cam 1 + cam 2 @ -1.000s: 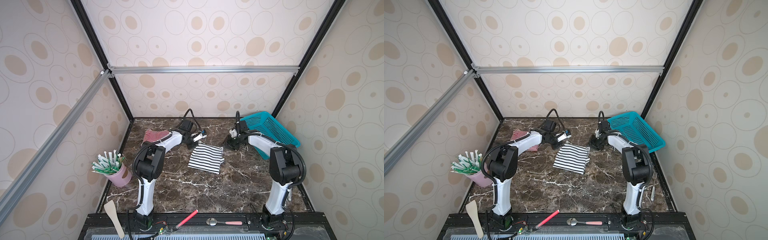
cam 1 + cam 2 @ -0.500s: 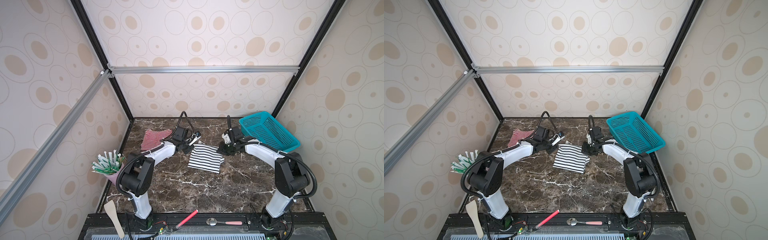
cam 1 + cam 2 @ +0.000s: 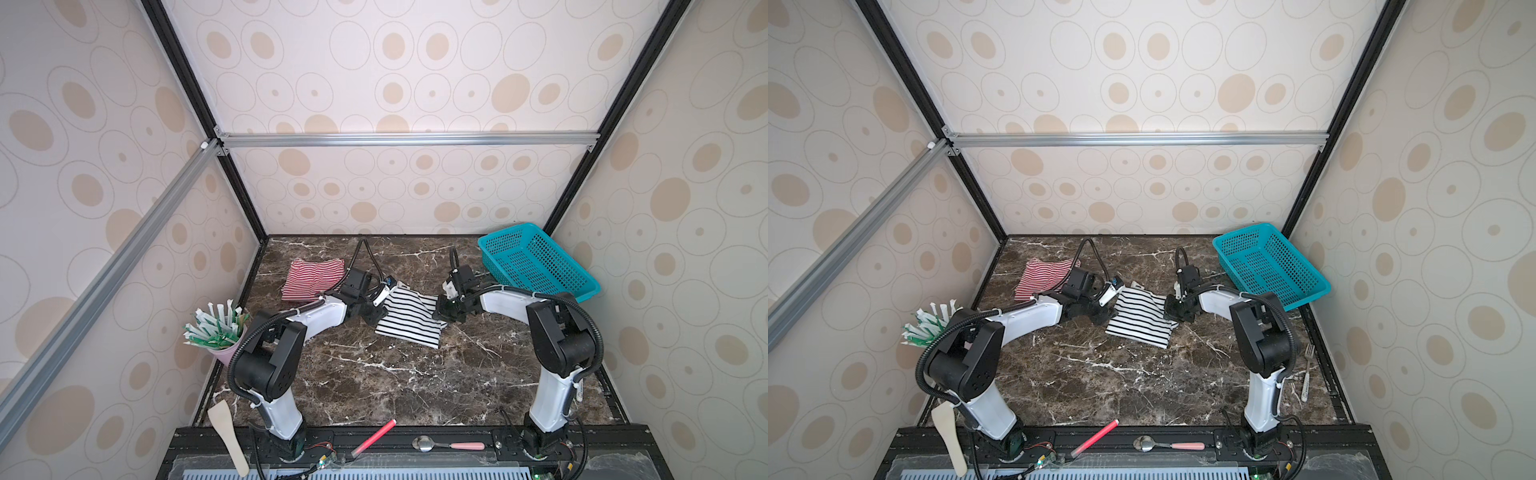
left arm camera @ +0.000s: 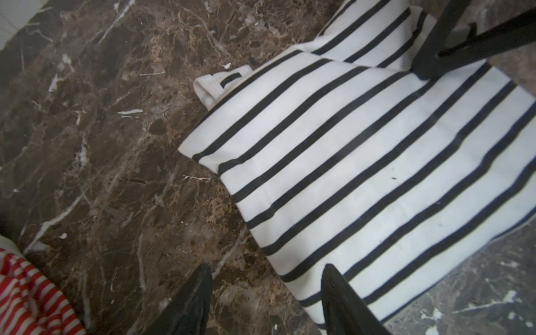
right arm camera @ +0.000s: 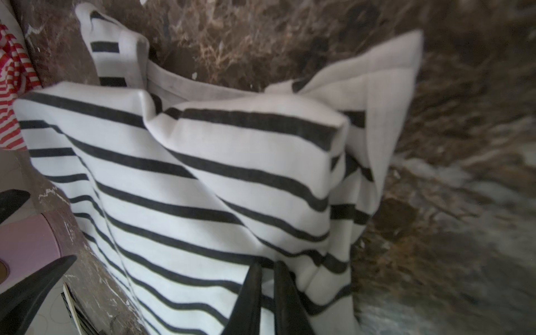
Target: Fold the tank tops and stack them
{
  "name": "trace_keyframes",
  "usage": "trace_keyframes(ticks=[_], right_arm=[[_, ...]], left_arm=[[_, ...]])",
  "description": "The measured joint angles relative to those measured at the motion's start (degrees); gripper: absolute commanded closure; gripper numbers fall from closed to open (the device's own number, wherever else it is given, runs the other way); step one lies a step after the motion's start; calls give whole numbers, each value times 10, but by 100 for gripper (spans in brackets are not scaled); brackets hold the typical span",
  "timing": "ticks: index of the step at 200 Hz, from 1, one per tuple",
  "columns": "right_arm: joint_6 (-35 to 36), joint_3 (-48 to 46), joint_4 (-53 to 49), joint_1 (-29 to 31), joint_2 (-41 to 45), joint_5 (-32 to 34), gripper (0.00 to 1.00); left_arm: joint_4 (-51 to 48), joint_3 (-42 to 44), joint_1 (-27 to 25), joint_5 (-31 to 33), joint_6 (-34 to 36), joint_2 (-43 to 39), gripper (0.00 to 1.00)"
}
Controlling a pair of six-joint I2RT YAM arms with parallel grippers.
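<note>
Where right fingers pinch, black-striped top puckers

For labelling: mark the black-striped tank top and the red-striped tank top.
black-striped tank top (image 3: 409, 321), in a top view, middle of the cloth.
red-striped tank top (image 3: 309, 279), in a top view, middle of the cloth.

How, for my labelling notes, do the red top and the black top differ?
The red top has thin stripes; the black top has wider ones. The red top lies at the back left, untouched; the black top lies centrally, its edge pinched by the right hand. Both rest on the marble table, unstacked.
</note>
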State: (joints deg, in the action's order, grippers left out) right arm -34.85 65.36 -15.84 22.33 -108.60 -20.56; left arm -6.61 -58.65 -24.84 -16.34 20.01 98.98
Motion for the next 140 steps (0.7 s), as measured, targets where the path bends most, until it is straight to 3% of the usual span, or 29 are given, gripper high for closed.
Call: trace_keyframes(ticks=[33,83,140], right_arm=[[-10,-22,38,0,5,-6,87],[-24,-46,74,2,15,-5,86],[-28,-98,25,11,103,1,77]], left_arm=[[-3,-1,20,-23,-23,0,29],[-21,-38,56,-76,-52,15,29],[-55,-62,81,-158,-64,58,31]])
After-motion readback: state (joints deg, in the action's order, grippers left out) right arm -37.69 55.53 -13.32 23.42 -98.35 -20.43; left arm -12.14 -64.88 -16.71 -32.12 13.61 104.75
